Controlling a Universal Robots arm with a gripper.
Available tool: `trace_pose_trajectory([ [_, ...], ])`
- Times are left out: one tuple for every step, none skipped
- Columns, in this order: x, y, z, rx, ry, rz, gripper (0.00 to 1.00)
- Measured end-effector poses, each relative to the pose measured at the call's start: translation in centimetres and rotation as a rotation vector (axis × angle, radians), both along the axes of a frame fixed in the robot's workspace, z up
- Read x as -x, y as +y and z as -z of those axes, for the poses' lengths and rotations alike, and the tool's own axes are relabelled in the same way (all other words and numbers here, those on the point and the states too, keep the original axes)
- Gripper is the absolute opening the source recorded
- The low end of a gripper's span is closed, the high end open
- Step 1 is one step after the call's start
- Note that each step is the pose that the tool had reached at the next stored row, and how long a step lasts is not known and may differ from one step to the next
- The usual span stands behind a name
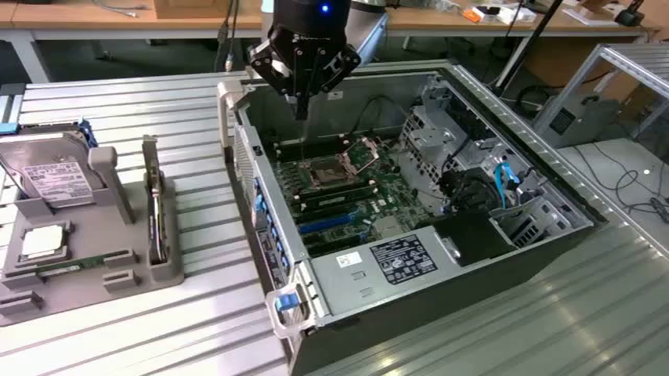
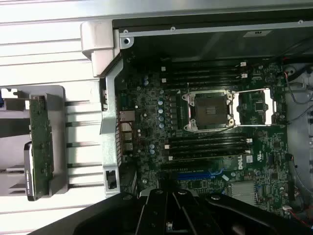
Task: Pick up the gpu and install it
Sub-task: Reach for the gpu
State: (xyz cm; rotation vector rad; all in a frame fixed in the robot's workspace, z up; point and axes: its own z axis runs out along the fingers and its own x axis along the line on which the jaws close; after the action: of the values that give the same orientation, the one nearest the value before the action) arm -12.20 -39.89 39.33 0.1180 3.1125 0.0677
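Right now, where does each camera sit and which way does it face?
Exterior view: off the arm, looking down at the computer case and the tray on the exterior view's left; the shut gripper hangs above the case.
Wrist view: on the wrist, looking down onto the motherboard; part of the gripper shows.
Shared: case, motherboard, tray and the graphics card standing in it.

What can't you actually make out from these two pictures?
- Exterior view: the gpu stands edge-on in the tray, so its face is hidden.
- Exterior view: the label on the hard drive has print too small to read.
- Wrist view: the picture's edge cuts off the tray, so the rest of its contents go unseen.
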Motion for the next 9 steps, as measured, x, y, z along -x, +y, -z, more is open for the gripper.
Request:
trace_pose_trajectory([
  [0.0,0.0,0.0,0.0,0.0,0.0,0.11],
  [0.0,0.0,0.0,0.0,0.0,0.0,0.11],
  [0.01,0.0,0.0,0.0001,0.0,0.0,0.11],
  [0.02,0.0,0.0,0.0,0.0,0.0,0.11],
  [0.04,0.0,0.0,0.0,0.0,0.0,0.11],
  [0.06,0.0,0.0,0.0001,0.0,0.0,0.11],
  [0.1,0.0,0.0,0.0,0.0,0.0,0.11],
  [0.12,0.0,0.0,0.0,0.0,0.0,0.11],
  [0.15,0.0,0.0,0.0,0.0,0.0,0.11],
])
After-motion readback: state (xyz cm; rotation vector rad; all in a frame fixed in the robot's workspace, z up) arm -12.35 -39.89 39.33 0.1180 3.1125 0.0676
